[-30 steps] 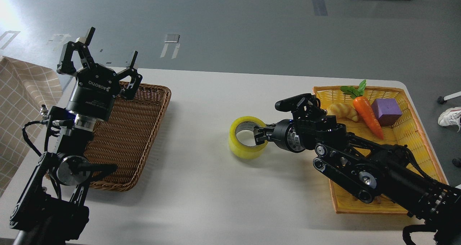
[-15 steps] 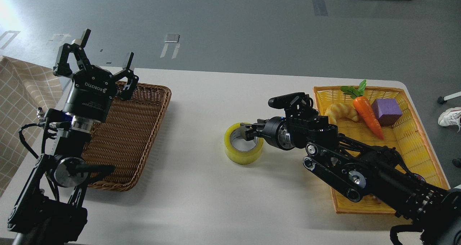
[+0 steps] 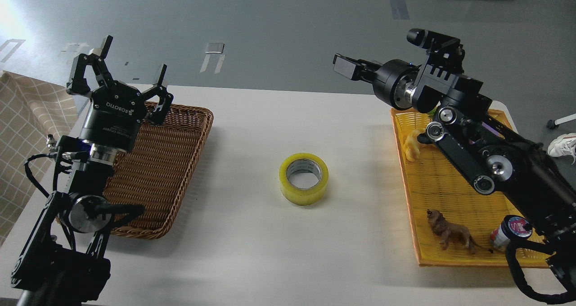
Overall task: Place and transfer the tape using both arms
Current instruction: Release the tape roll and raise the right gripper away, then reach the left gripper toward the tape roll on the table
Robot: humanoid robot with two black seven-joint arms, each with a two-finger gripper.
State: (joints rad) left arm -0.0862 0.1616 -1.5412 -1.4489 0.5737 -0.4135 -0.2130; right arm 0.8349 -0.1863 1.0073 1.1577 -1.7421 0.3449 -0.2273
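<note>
2 black jointed arms show in the head view, 1 at each side of a white table. The wide roll of translucent yellow packing tape, with its whitish-grey core facing up, lies flat on the bare tabletop near the middle, well apart from both arms and touching neither tray. The left gripper, a black 2-finger claw marked ROBOTIQ, points upward above the far left corner of a brown woven wicker tray; its fingers stand clearly spread with nothing between them. The right gripper is raised over the far right part of the table and points toward the left; it is seen nearly end-on as 1 dark block, so whether its fingers are spread or together cannot be told. The right arm's links cross above a yellow woven plastic tray at the table's right edge. In that tray, a yellow croissant-shaped toy lies at the far left corner, partly hidden by the arm, a small brown lion figure stands near the front edge, and a small can with a red and white top sits just beside the lion on its right.
</note>
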